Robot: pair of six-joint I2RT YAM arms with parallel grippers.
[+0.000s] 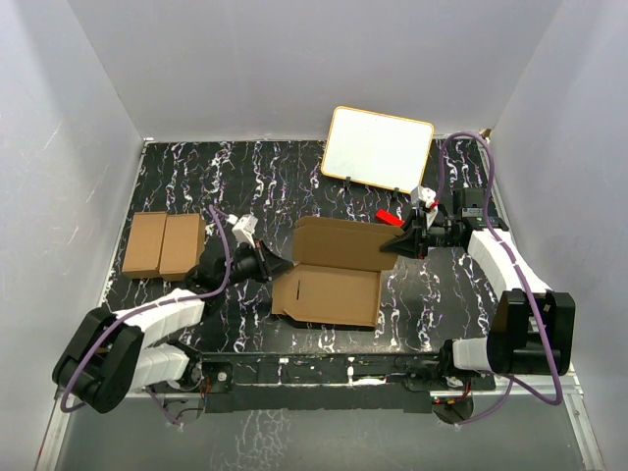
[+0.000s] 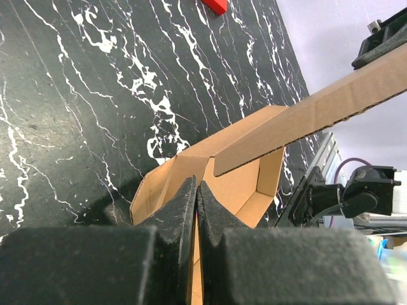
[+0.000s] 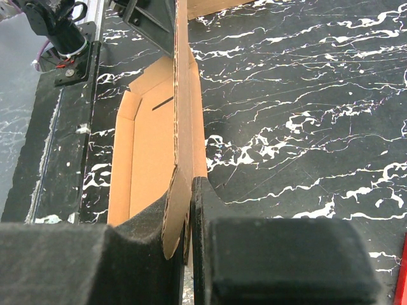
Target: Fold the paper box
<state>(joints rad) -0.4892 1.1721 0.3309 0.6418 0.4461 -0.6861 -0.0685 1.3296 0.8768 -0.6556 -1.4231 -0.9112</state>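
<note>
The paper box [image 1: 334, 285] is a brown cardboard sheet lying partly folded at the table's middle, with its back panel raised. My left gripper [image 1: 277, 265] is at the box's left edge. In the left wrist view it [image 2: 198, 185] is shut, with nothing pinched between the fingers. My right gripper [image 1: 397, 245] is at the right end of the raised panel. In the right wrist view it [image 3: 189, 185] is shut on that panel's edge [image 3: 184, 95], which stands upright above the box floor [image 3: 149, 146].
Twin brown cartons [image 1: 163, 245] lie at the left. A white board with a yellow rim [image 1: 379, 147] leans at the back. A small red object [image 1: 390, 218] lies just behind the right gripper and also shows in the left wrist view [image 2: 215, 5].
</note>
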